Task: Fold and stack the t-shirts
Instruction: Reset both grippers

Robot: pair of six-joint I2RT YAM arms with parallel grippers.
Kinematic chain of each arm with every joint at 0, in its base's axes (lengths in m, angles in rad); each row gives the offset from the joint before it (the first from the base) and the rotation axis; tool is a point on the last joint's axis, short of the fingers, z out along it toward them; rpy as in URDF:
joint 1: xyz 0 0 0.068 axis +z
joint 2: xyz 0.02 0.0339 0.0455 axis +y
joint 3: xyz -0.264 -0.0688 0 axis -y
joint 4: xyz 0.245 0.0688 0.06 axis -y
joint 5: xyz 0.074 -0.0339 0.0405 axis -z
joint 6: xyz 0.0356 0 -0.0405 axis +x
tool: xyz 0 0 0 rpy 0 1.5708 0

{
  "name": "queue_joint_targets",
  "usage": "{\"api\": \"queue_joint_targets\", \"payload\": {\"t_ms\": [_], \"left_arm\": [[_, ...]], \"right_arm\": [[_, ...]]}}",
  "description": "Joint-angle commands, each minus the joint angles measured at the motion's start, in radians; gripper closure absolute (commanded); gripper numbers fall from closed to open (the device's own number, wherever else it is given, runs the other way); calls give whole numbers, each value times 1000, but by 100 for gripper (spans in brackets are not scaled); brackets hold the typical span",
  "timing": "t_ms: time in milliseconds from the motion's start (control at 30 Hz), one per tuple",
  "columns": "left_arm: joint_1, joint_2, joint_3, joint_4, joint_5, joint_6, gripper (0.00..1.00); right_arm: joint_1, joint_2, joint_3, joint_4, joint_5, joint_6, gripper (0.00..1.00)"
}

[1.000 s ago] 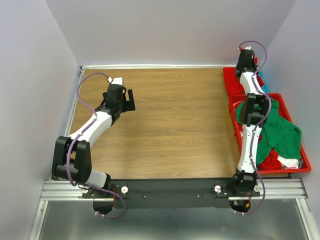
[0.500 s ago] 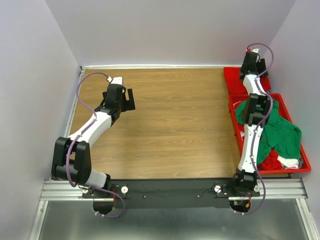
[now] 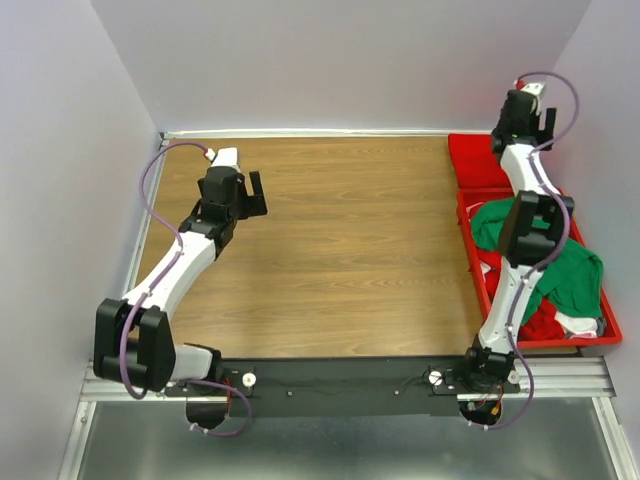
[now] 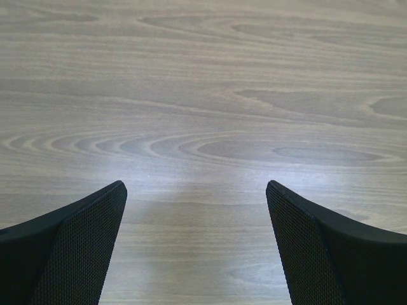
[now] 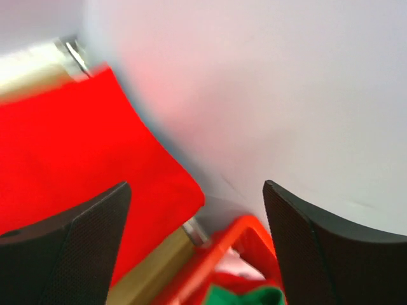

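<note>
Two arms up: left arm (image 3: pixel 180 265), right arm (image 3: pixel 510 290). One desk (image 3: pixel 350 250), one red tray (image 3: pixel 612 335). Inside it, one green t-shirt (image 3: pixel 565 270), one red t-shirt (image 3: pixel 545 318) and one white cloth (image 3: pixel 580 322). One flat red sheet (image 3: pixel 478 160) behind.

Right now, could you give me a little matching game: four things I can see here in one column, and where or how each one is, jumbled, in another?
Things:
1. left pincer
2. right pincer
3. green t-shirt
4. red tray

Places or states:
A. crumpled, lying in a container
B. open over the bare table
C. rigid, at the right edge
D. open, raised at the far right corner

Pairs: 1-B; 2-D; 3-A; 4-C.
</note>
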Motion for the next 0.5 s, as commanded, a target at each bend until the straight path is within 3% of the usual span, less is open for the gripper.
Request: {"api": "queue_joint_targets", "payload": {"t_ms": [0,67,200,300,333,467], "left_arm": [[0,-110,-24,37,-3,15,2],[0,-144,-29,39,-3,18,2],[0,-236,-42,51,6,17,2],[0,-320,-24,34,34,13,2],[0,-334,6,-5,50,9,2],[2,-442,65,-137,46,-6,2]], "right_arm": [[6,-265,-92,-19,-141,184,7],[6,-387,-152,-82,-230,265,0],[4,-526,-216,-226,-363,410,0],[6,-721,-268,-338,-511,518,0],[6,-756,-294,-392,-592,536,0],[4,-953,-331,-528,-672,575,0]]}}
